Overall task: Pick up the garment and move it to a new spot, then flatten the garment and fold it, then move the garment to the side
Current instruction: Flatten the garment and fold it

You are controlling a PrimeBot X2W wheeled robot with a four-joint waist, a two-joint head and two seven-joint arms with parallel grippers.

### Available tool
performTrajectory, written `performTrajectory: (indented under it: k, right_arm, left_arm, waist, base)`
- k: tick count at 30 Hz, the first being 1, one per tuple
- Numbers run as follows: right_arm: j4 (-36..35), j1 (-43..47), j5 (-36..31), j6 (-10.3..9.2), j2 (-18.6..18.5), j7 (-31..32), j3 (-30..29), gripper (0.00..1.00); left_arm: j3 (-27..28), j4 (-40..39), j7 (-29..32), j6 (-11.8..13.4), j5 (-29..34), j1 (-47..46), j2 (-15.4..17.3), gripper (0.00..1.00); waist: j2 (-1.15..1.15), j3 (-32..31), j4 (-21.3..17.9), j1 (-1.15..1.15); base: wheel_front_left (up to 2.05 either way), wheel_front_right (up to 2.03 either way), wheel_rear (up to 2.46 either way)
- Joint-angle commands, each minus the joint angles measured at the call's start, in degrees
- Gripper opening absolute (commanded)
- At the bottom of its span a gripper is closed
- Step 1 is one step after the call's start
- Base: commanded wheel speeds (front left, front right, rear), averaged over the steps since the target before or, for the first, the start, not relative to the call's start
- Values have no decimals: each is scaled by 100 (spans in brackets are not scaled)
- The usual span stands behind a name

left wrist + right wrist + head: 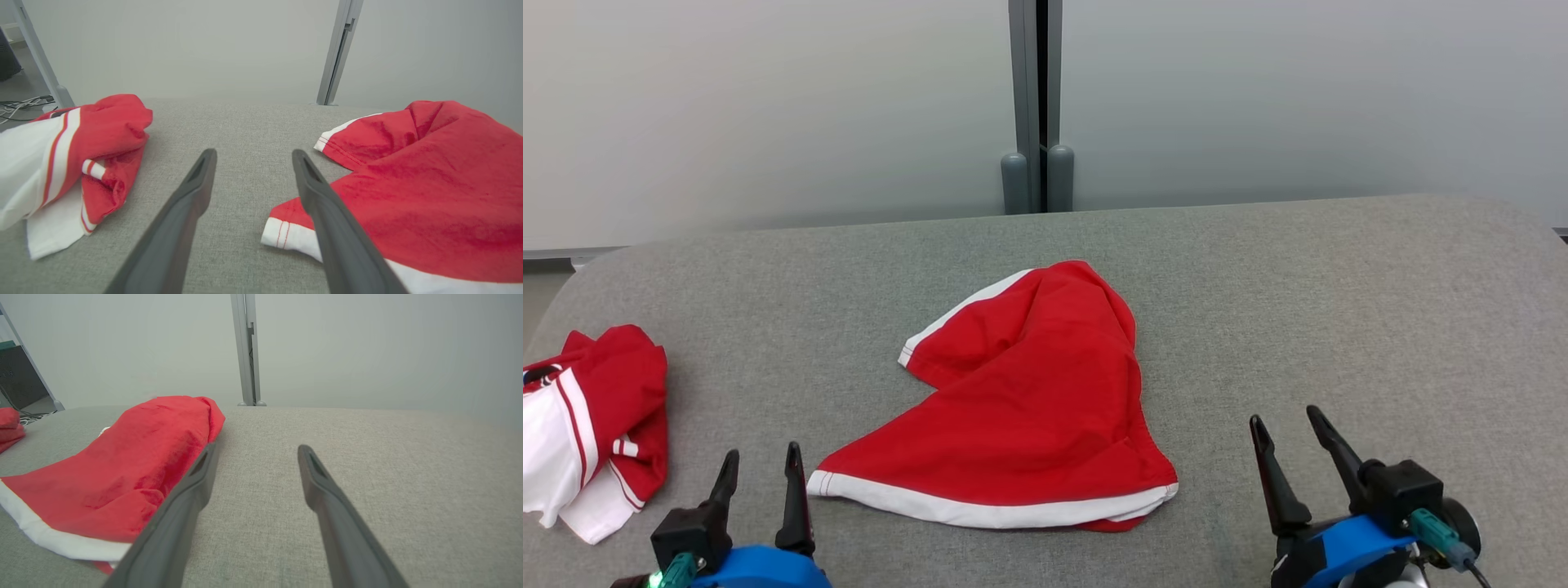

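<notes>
A red garment (1029,400) with white trim lies rumpled in the middle of the grey padded table (1339,310), its white hem along the near side. My left gripper (760,461) stands open at the lower left, just left of the garment's near corner, with nothing between its fingers. In the left wrist view the garment (416,188) lies right of the left gripper (252,157), its hem corner beside the right finger. My right gripper (1286,420) is open at the lower right, a little right of the garment. The right wrist view has the garment (130,469) left of the right gripper (255,451).
A second red and white garment (588,425) lies bunched at the table's left edge, also in the left wrist view (77,159). A grey post (1036,106) stands behind the table against pale wall panels. Bare grey surface stretches to the right.
</notes>
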Motion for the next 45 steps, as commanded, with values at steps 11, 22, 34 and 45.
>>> performTrajectory:
  k: [11, 22, 34, 45]
  right_arm:
    - [514, 11, -207, 1, -21, -5, 288, 100]
    - [1468, -511, -201, 1, -22, -6, 776, 100]
    - [1191, -316, -135, 1, -22, -5, 1116, 100]
    - [1032, -97, -62, 1, -22, -5, 869, 100]
  left_arm:
    - [195, -11, -28, -192, 140, -5, -203, 100]
    - [114, -15, -27, -297, 15, -161, -191, 100]
    - [-166, -77, -27, -303, -225, -176, -114, 100]
    - [-368, -203, -27, -304, -323, -183, -78, 100]
  waist:
    - [0, 173, 75, 0]
    - [0, 533, 381, 0]
    - [0, 574, 352, 0]
    - [0, 638, 307, 0]
  base:
    - [0, 0, 0]
    - [0, 0, 0]
    - [0, 0, 0]
    - [0, 0, 0]
